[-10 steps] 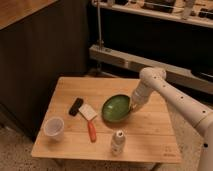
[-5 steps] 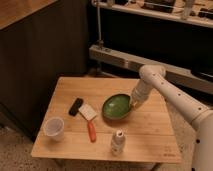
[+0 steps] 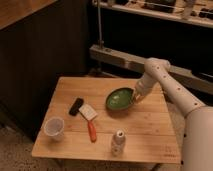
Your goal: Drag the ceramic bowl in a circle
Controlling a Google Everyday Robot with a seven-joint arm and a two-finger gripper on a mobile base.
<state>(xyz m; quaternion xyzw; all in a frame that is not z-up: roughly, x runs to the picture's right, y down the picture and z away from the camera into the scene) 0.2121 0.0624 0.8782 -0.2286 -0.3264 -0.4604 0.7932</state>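
The ceramic bowl (image 3: 118,99) is a round, shallow, glossy green bowl held above the wooden table (image 3: 150,132), right of centre and toward the back. My gripper (image 3: 134,97) comes down from the white arm at the right and sits at the bowl's right rim, holding it. The arm's white forearm runs up to an elbow at the upper right. The bowl looks empty.
A translucent white plastic cup (image 3: 54,127) stands front left. A black block (image 3: 76,106) and a spatula with an orange handle (image 3: 90,124) lie left of the bowl. A small white bottle (image 3: 117,142) stands at the front. A metal rack rail (image 3: 120,59) runs behind the table.
The bowl and my gripper have shifted slightly toward the back of the table. The other items have not moved.
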